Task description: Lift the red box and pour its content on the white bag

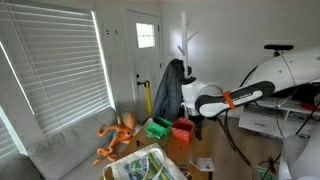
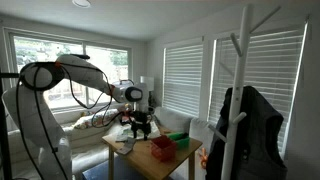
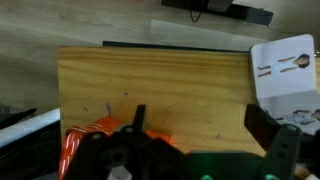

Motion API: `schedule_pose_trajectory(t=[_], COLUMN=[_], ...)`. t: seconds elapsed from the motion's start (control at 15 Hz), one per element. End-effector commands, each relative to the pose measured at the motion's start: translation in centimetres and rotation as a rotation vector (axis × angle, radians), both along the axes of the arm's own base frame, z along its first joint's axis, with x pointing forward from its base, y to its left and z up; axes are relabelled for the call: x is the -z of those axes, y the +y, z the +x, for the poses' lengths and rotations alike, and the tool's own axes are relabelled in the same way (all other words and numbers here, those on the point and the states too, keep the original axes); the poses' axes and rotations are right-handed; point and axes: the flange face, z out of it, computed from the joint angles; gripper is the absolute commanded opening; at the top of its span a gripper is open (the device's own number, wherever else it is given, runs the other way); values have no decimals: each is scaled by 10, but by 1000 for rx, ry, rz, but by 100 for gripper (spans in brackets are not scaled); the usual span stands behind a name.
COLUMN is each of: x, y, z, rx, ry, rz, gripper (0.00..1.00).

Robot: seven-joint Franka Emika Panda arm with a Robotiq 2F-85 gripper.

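A: How do the fingers (image 3: 272, 143) stand?
B: Spread apart, gripping nothing, above the wooden table (image 3: 160, 80).
A: And the red box (image 1: 183, 130)?
B: In both exterior views it sits on the wooden table beside a green box (image 1: 158, 127), near the gripper (image 1: 197, 122), not lifted.

Daylight: through blinds (image 1: 55, 70) and window (image 2: 50, 70), mild glare. Wrist view: my pincer (image 3: 203, 128) dark, blurred; table (image 3: 160, 80) evenly lit.

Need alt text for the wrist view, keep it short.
Looking down on a wooden tabletop, with the dark gripper along the bottom edge. A white printed item lies at the table's right edge, and an orange-red object shows at lower left.
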Motion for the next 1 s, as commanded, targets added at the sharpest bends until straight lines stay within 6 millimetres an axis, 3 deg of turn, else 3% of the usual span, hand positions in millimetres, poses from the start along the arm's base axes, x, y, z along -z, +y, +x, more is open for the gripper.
schedule_pose_trajectory(t=[0.0,0.87,0.93], x=[0,0,4], y=[0,0,-7], z=[0,0,0], rx=[0,0,34], ry=[1,1,8], rz=[0,0,-5], gripper=[100,100,100])
